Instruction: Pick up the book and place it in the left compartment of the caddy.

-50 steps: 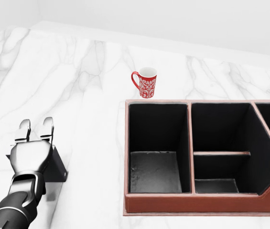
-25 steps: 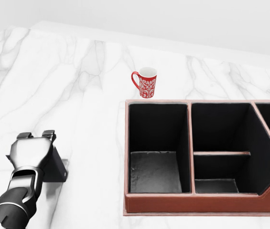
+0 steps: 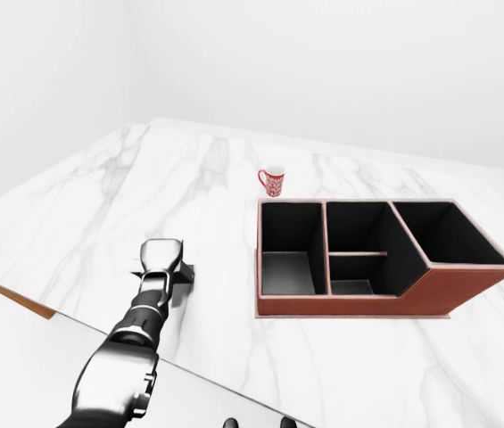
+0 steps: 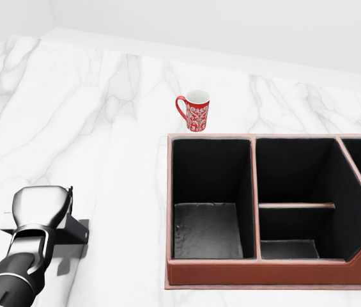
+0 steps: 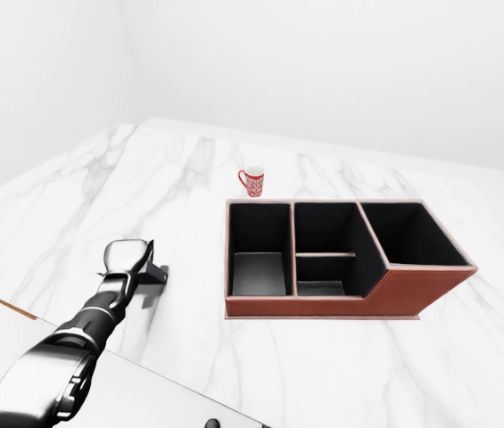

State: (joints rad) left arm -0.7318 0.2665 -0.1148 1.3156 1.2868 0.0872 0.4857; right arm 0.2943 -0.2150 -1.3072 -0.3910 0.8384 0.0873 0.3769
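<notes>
My left hand (image 4: 41, 206) is down over the book (image 4: 71, 228) — the dark flat thing on the white table (image 4: 103, 102), at the lower left of the head view. I see the back of my hand but not my fingers, so I cannot tell if they have closed on the book. I think I am at the grabbing step. The book lies well apart from the caddy (image 4: 263, 272), which sits to the right with a red cup (image 4: 194, 110) just above it. Next I must get a good hold, lift, and carry the book right — over the wall of the left compartment (image 4: 207, 230). My right hand does not show.
</notes>
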